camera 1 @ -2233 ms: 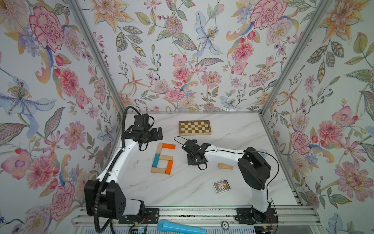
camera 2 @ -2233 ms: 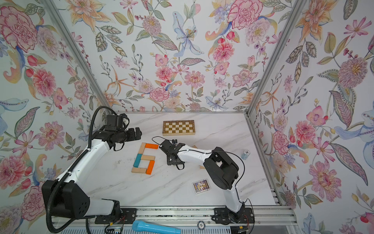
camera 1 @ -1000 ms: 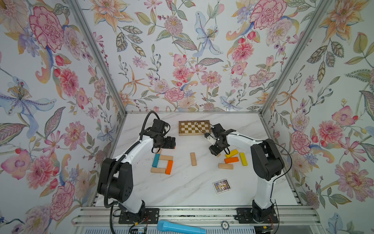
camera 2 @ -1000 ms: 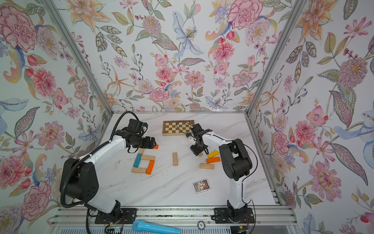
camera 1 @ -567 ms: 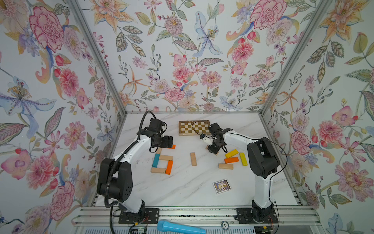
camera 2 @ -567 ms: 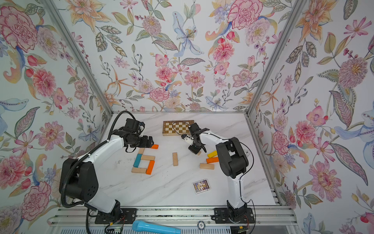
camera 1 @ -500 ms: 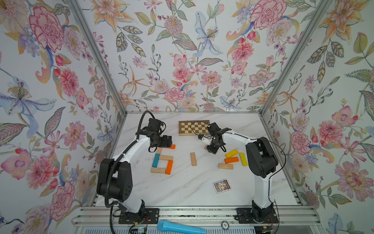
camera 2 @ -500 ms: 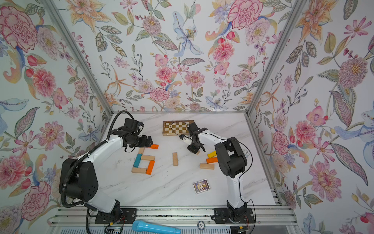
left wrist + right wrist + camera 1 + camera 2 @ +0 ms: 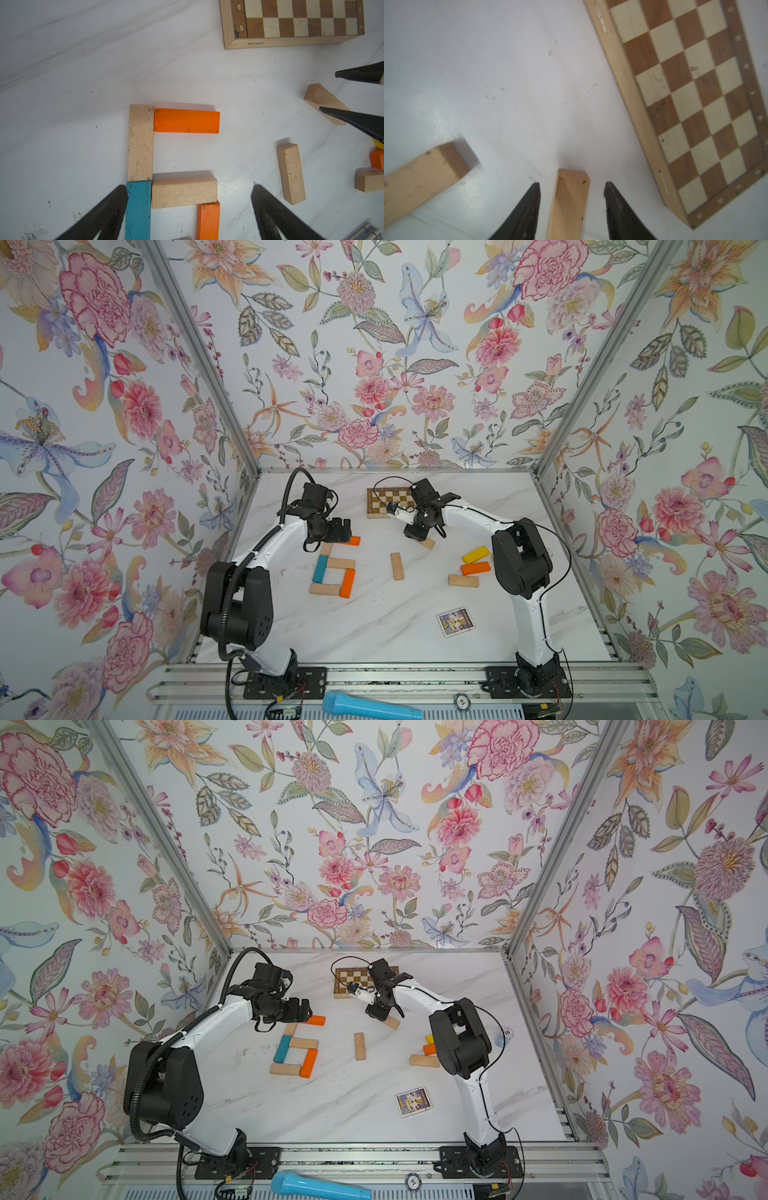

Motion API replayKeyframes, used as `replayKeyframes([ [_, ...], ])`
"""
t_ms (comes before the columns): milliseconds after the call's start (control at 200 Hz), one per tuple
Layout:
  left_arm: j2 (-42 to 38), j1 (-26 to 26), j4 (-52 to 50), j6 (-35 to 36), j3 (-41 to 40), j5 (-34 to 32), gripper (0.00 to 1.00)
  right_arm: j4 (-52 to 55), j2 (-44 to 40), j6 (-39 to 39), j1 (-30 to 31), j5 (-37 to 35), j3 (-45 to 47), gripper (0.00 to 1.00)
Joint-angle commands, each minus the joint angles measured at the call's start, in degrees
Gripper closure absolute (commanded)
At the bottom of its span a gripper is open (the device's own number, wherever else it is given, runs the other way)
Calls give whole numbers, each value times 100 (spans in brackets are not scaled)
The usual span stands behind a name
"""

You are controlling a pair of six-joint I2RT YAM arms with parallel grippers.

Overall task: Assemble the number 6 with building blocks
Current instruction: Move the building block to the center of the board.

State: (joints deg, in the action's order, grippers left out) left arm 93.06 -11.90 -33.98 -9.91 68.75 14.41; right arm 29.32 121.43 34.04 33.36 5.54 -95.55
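Several building blocks lie joined in a figure on the white table: a pale upright block [image 9: 140, 142], an orange top bar [image 9: 186, 120], a teal block [image 9: 138, 209], a pale middle bar [image 9: 184, 192], an orange block [image 9: 347, 583] and a pale bottom bar [image 9: 324, 589]. My left gripper [image 9: 189, 186] hangs open above this figure, holding nothing. My right gripper [image 9: 572, 184] is open and straddles a loose pale block [image 9: 571, 203], with a gap on each side. In a top view this gripper [image 9: 419, 536] stands just in front of the checkered board.
The checkered board [image 9: 380, 502] lies at the back. Loose blocks: a pale one [image 9: 397, 566] mid-table, and a yellow [image 9: 476, 554], an orange [image 9: 476, 568] and a pale one [image 9: 463, 580] by the right arm. A card box [image 9: 454, 621] and a blue microphone [image 9: 370, 707] lie in front.
My right gripper has shifted toward the back of the table and now straddles the pale block by the board. The left arm has hardly moved.
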Motion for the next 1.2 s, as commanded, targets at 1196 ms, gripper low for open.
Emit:
replayKeyframes([
  [1196,-1149,407,67,-441,-2,-523,1,463,-205,-8106,1996,-1526,1087,73],
])
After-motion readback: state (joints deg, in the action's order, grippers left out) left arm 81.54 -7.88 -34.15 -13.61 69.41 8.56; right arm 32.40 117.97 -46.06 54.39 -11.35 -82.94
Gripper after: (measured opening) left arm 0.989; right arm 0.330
